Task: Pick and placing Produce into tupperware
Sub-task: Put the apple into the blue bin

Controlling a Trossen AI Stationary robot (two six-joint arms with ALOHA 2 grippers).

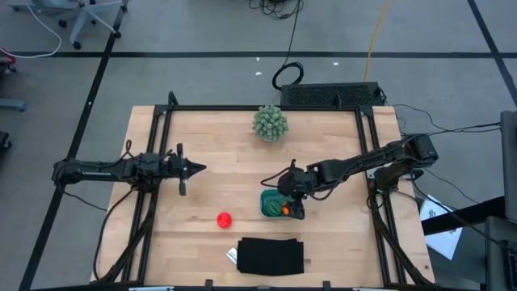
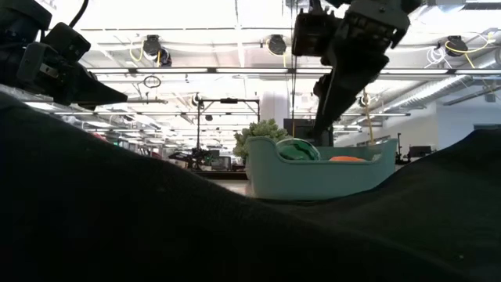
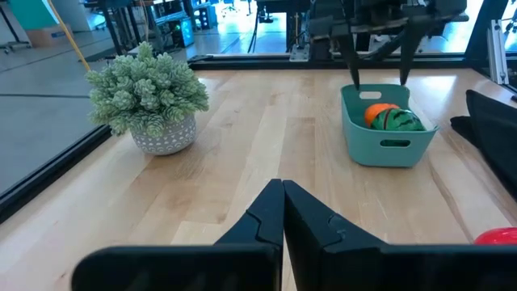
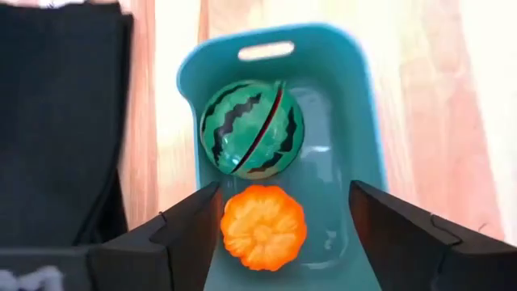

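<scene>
The right gripper (image 1: 292,194) hangs directly above the teal tupperware (image 1: 272,204), which stands on the wooden table (image 1: 226,178) a little right of the centre. In the right wrist view its two dark fingers (image 4: 186,234) are spread wide, one at each side of the container, and they hold nothing. Inside the tupperware (image 4: 355,113) lie two pieces of produce: the green striped melon ball (image 4: 251,129) and the orange ball (image 4: 263,227), touching each other. The orange ball sits between the spread fingers, under them.

The red tomato ball (image 1: 224,219) lies on the bare table, left of the tupperware and well apart from it. Its edge shows also in the left wrist view (image 3: 498,236).

The left gripper (image 1: 194,168) waits over the left half of the table, pointing toward the centre. Its fingers (image 3: 266,214) are pressed together, empty.

A spiky pale-green plant (image 1: 270,123) in a small pot stands near the far edge of the table. A flat black rectangle (image 1: 271,255) lies at the near edge, just in front of the tupperware.
</scene>
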